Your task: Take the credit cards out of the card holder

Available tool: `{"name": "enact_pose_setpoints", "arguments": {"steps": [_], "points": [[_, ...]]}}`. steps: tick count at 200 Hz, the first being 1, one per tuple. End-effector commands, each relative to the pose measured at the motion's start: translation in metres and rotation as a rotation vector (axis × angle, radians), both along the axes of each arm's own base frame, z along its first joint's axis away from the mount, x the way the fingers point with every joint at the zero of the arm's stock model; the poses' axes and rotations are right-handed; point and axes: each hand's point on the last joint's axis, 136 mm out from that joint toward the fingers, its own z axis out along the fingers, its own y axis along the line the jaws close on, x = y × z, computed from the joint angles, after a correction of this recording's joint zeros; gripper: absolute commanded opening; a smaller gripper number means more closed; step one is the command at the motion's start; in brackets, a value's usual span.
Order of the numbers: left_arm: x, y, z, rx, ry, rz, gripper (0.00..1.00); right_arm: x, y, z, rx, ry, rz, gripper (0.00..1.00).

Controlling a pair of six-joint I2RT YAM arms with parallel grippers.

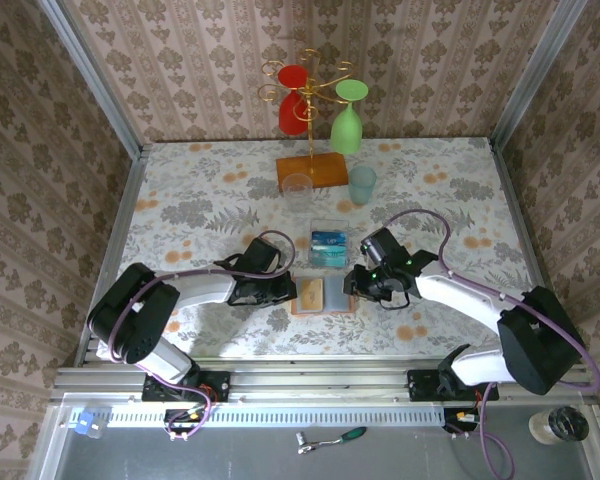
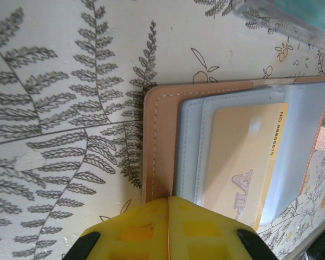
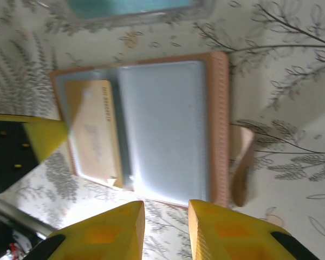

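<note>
Left pincer [image 2: 168, 201] pressed together on the edge of the wallet [image 2: 161, 141], right pincer [image 3: 166, 208] slightly apart and gripping nothing: one card looks left to pull.

Yellow fingers of the left pincer meet on the salmon border of the wallet, which lies open and flat on the table [image 1: 180, 200] between the two arms. The right pincer stands at the opposite border. One tan card [image 2: 244, 157] sits in the left blue-grey pocket, and the right pocket looks empty. Blue and teal cards [image 1: 328, 245] lie in the clear box [image 1: 328, 224] just beyond the wallet, so I judge the job mostly done. The tan card reads "VIP" and "NO." followed by a run of digits, mostly eights.
</note>
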Motion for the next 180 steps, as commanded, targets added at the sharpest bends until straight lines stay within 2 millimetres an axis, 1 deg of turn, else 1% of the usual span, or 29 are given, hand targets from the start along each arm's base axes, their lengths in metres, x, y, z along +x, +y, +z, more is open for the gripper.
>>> {"name": "enact_pose_setpoints", "arguments": {"steps": [1, 14, 21, 24, 54, 74, 93, 120, 136, 158, 180], "points": [[-0.002, 0.0, 0.007, 0.008, 0.009, 0.008, 0.08, 0.007, 0.021, 0.019, 0.102, -0.015, 0.022, 0.27], [0.001, 0.001, 0.013, 0.014, -0.004, 0.012, 0.09, 0.008, 0.032, 0.019, 0.134, -0.005, 0.037, 0.27], [0.002, 0.001, 0.017, 0.016, -0.012, 0.013, 0.1, 0.01, 0.037, 0.023, 0.157, -0.012, 0.044, 0.27], [0.002, 0.001, 0.018, 0.016, -0.014, 0.013, 0.11, 0.01, 0.039, 0.015, 0.149, 0.01, 0.046, 0.27], [0.007, -0.005, 0.036, -0.014, -0.042, 0.008, 0.13, 0.012, 0.06, 0.009, 0.175, 0.034, 0.076, 0.27], [0.007, -0.011, 0.041, -0.024, -0.048, -0.005, 0.13, 0.013, 0.068, 0.003, 0.182, 0.046, 0.09, 0.27], [0.006, -0.016, 0.036, -0.022, -0.041, -0.018, 0.11, 0.014, 0.072, -0.005, 0.183, 0.057, 0.09, 0.28], [0.006, -0.023, 0.023, -0.023, -0.017, -0.038, 0.06, 0.016, 0.076, -0.015, 0.188, 0.075, 0.088, 0.27], [0.006, -0.025, 0.022, -0.02, -0.016, -0.045, 0.05, 0.016, 0.078, -0.019, 0.191, 0.085, 0.089, 0.27], [0.007, -0.021, 0.017, -0.003, -0.016, -0.041, 0.05, 0.017, 0.081, -0.022, 0.193, 0.09, 0.089, 0.27], [0.005, -0.017, 0.006, 0.016, -0.001, -0.037, 0.05, 0.019, 0.083, -0.025, 0.192, 0.095, 0.092, 0.26]]}}
